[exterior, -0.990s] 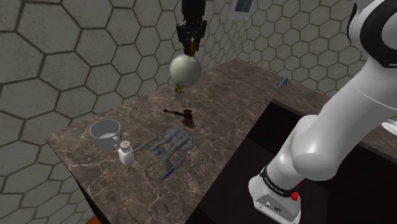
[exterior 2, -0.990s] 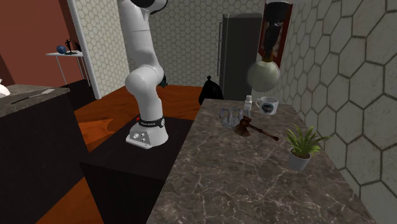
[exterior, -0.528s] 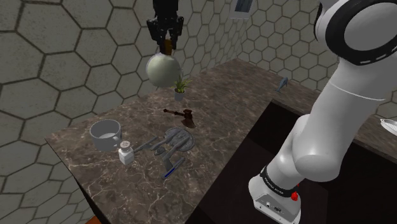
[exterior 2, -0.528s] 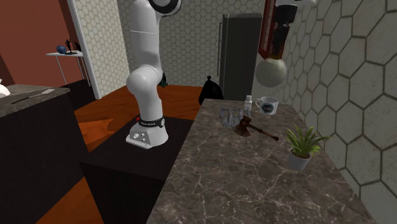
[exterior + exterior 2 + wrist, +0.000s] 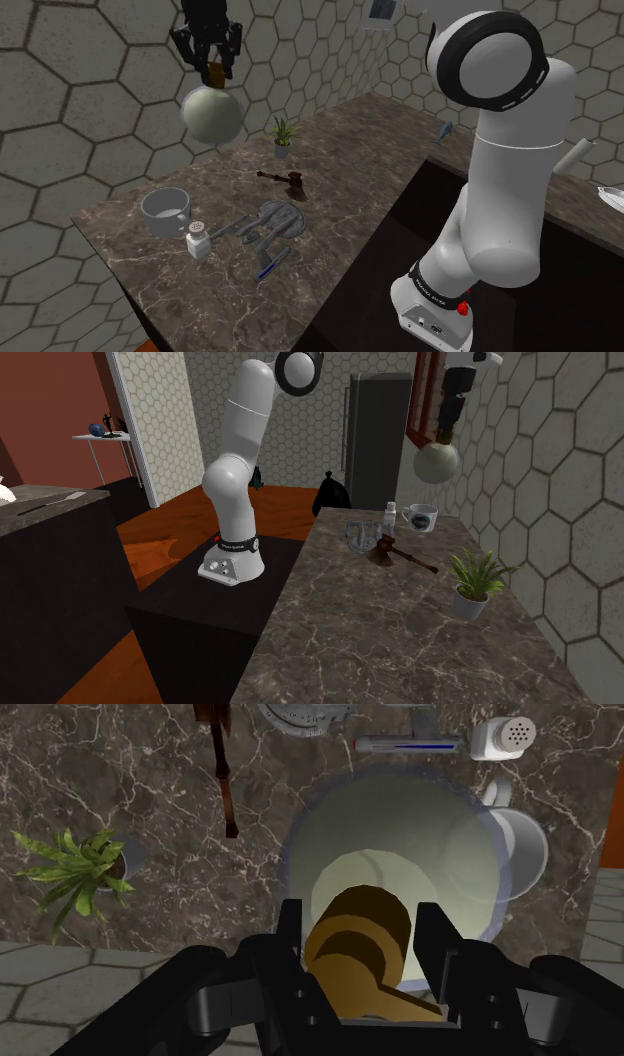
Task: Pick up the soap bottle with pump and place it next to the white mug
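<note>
The soap bottle (image 5: 211, 113) is a round, pale greenish globe with a brass pump (image 5: 361, 942) on top. It hangs high above the marble counter, with my gripper (image 5: 211, 72) shut on the pump. In the wrist view the black fingers (image 5: 290, 940) clasp the pump on both sides, and the globe (image 5: 390, 834) lies below them. The white mug (image 5: 166, 210) stands at the counter's end on the shoulder view's left. From the second exterior view, the bottle (image 5: 438, 460) hangs under the gripper (image 5: 447, 432), above the mug (image 5: 422, 517). Part of the mug (image 5: 524, 844) peeks out beside the globe.
On the counter (image 5: 330, 160) lie a salt shaker (image 5: 199, 240), a grey spaceship model (image 5: 272, 222) and a wooden gavel (image 5: 287, 181). A small potted plant (image 5: 283, 134) stands by the hexagon-tiled wall. A dark lower surface holds my stand (image 5: 435, 315).
The arm has swung the held bottle towards the shoulder view's left, from over the plant to near above the mug. The grip has stayed shut on the pump.
</note>
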